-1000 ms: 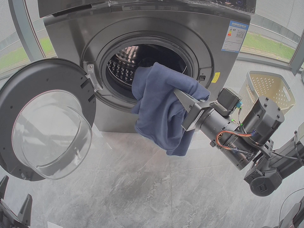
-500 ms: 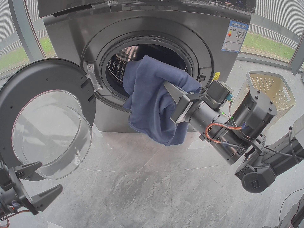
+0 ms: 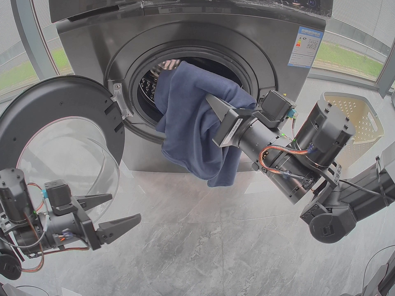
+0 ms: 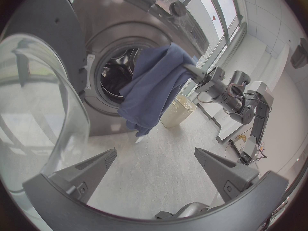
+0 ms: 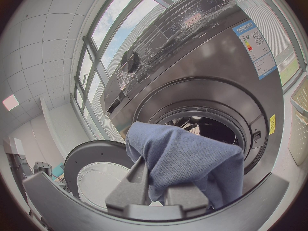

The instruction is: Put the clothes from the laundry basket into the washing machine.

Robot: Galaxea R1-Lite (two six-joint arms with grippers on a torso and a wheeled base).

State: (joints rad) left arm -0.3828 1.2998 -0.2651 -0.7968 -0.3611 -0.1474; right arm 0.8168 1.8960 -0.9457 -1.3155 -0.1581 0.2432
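– Grey veined floor tiles (image 3: 197, 243) run up to a front-loading washing machine (image 3: 197, 25), its round door (image 3: 53, 112) swung open at 9 o'clock. What is marked at centre?
– A blue garment (image 3: 189, 120), pinched at a top fold by the right tool (image 3: 214, 105), whose fingers are closed on the cloth. It hangs across the drum opening (image 3: 150, 89), with its upper edge near the port's 12 o'clock and a loose tail drooping below 6 o'clock. Contact with the lip cannot be judged.
– And at 7 o'clock?
– The left tool (image 3: 123, 207), fingers spread wide and holding nothing, low above the floor and well apart from the garment.
– How should the fabric behave?
– Judged light, soft and limp. It drapes rather than keeps shape, so the tail may catch on the rim. A bunched fold gives the surest hold; a single layer could slip.
– The source?
– A cream laundry basket (image 3: 362, 120) at 3 o'clock beside the machine; its contents cannot be made out.
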